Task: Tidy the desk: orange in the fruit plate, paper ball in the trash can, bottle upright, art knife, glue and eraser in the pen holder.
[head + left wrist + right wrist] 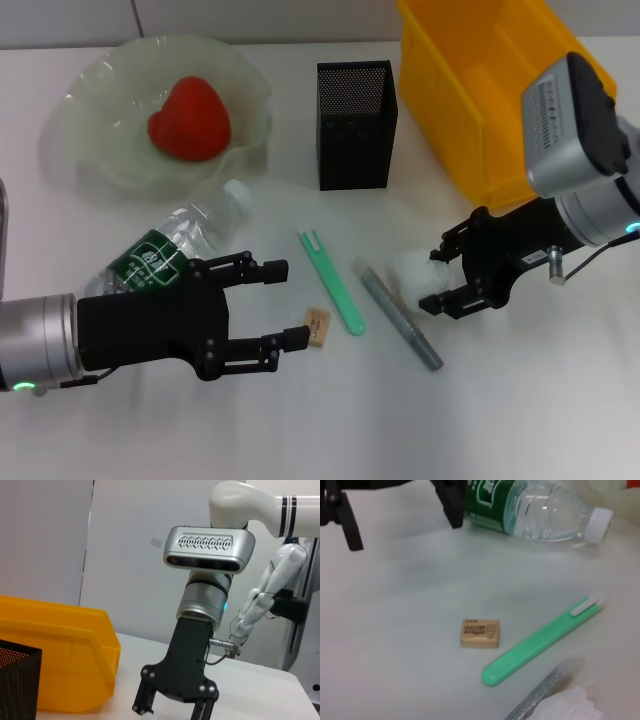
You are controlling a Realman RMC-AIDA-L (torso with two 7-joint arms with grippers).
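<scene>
Your right pincer [436,278] was closing around the white crumpled paper ball [413,273] on the white desk [520,400], beside the yellow plastic bin [480,120]. Your left pincer [285,304] hung wide open, holding nothing, over the lying clear plastic bottle [190,238]. The pale green glass plate [100,100] held a red fruit [189,120].

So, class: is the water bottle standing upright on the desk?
No, the water bottle lies on its side beside the left gripper, cap toward the fruit plate.
</scene>
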